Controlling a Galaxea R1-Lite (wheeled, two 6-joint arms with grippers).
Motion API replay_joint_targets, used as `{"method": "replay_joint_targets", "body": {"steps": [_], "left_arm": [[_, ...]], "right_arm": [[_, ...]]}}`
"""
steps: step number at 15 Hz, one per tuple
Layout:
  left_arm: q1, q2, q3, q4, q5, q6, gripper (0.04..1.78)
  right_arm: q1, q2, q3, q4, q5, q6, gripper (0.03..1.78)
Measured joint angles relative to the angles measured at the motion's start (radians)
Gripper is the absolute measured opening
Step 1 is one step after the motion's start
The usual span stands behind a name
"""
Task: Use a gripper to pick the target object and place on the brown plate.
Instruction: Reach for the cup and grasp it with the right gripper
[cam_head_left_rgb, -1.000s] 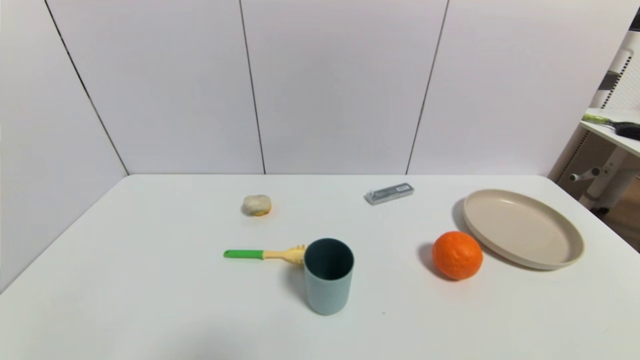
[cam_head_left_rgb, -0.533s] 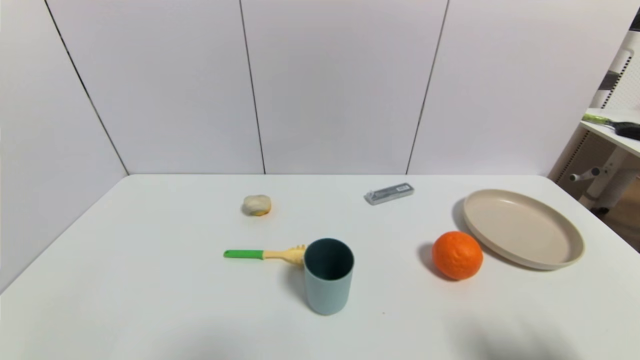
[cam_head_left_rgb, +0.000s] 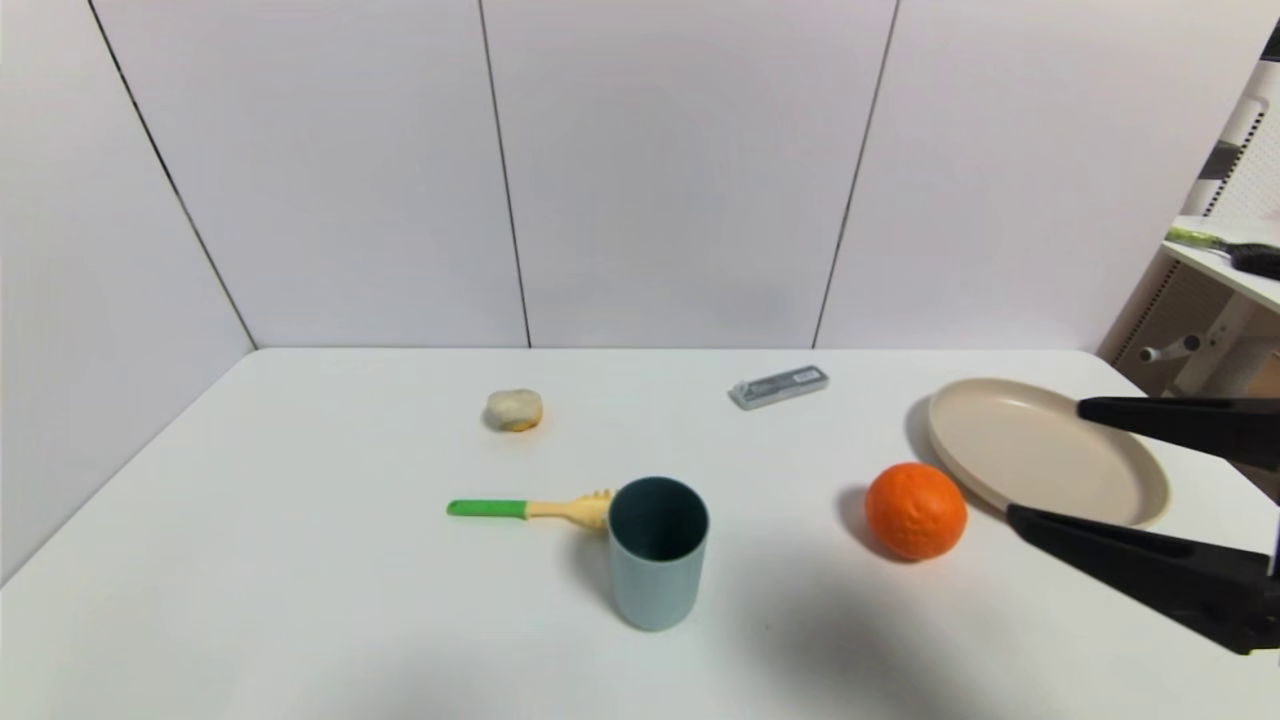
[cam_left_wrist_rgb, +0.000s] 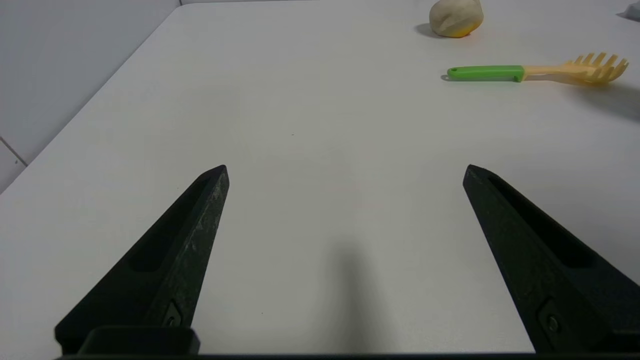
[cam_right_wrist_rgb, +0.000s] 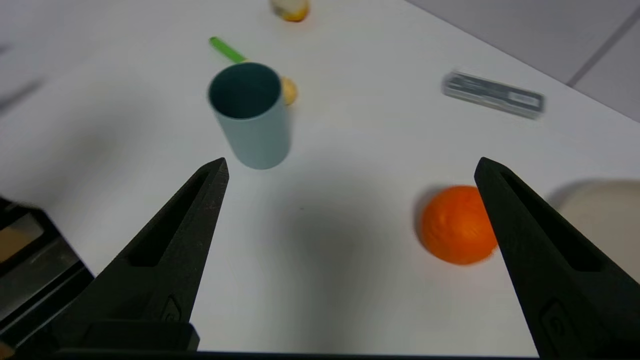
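The pale grey-blue cup stands upright near the table's middle front; it also shows in the right wrist view. The beige plate lies at the right, empty; a bit of it shows in the right wrist view. My right gripper enters from the right edge, open and empty, raised above the table by the plate and right of the orange. In its own view the cup is far ahead of it. My left gripper is open and empty over bare table, out of the head view.
An orange sits between cup and plate. A green-handled yellow pasta fork lies just left of the cup. A pale lump and a grey flat box lie farther back. A side shelf stands off the table's right.
My right gripper has come into the head view from the right edge, fingers spread, over the plate area. Its shadow has grown on the table. Nothing on the table has moved.
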Motion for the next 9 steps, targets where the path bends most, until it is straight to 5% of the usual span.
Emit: {"method": "replay_joint_targets", "body": {"steps": [9], "left_arm": [[0.0, 0.0, 0.0, 0.0, 0.0, 0.0, 1.69]], "right_arm": [[0.106, 0.365, -0.002, -0.339, 0.199, -0.238, 1.7]]}}
